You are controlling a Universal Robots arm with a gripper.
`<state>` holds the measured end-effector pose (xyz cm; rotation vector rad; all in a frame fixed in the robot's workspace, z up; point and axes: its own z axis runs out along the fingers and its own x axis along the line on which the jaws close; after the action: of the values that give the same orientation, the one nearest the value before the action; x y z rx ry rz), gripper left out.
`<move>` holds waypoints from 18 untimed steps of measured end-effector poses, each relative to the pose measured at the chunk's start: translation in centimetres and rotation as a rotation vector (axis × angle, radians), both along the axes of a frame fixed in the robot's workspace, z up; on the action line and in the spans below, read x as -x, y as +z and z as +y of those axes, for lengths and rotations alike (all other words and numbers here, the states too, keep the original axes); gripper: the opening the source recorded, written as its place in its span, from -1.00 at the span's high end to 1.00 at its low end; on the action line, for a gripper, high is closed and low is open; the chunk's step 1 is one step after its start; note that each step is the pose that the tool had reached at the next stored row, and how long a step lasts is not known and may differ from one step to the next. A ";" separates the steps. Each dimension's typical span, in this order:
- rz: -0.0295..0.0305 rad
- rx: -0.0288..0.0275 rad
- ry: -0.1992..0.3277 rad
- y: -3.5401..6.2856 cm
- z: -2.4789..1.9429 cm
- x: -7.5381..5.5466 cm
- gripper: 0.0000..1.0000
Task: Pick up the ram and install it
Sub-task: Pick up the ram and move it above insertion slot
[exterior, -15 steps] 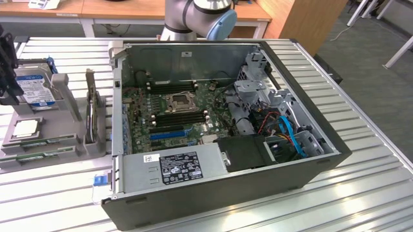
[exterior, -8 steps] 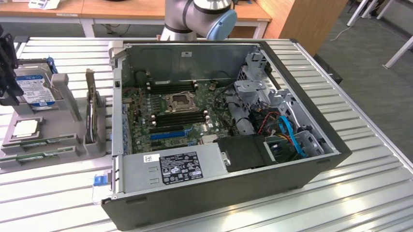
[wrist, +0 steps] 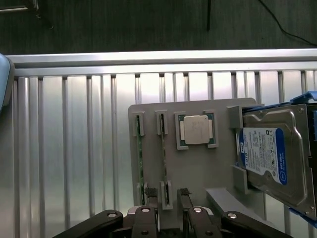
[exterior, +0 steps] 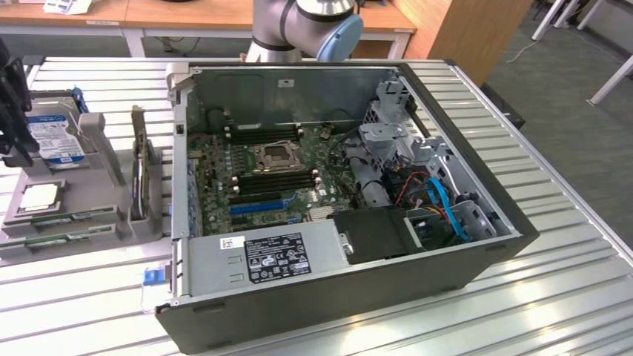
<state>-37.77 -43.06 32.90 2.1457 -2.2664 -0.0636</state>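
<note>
Two rams, thin green sticks, lie edge-up in neighbouring slots of a grey holder point(wrist: 198, 171): one ram point(wrist: 164, 153) and a second ram point(wrist: 140, 158) beside it. In the exterior view they are green strips point(exterior: 61, 220) at the holder's near end, on that view's left. My gripper point(wrist: 167, 194) hovers over the holder, open. Its two dark fingertips point(wrist: 150, 193) stand on either side of the end of the first ram, apart from it. In the exterior view the gripper point(exterior: 12, 141) is a dark shape at the left edge.
A square silver processor point(wrist: 196, 130) and a hard drive point(wrist: 270, 153) with a blue-white label share the holder. The open computer case point(exterior: 346, 297) fills the table's middle, with motherboard memory slots point(exterior: 277, 182) inside. An upright card point(exterior: 144, 178) stands in the holder, at its side nearest the case.
</note>
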 end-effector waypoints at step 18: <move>0.0001 0.0001 0.000 -1.16 -0.02 0.0 0.40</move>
<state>-37.77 -43.08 31.74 2.1456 -2.2662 -0.0636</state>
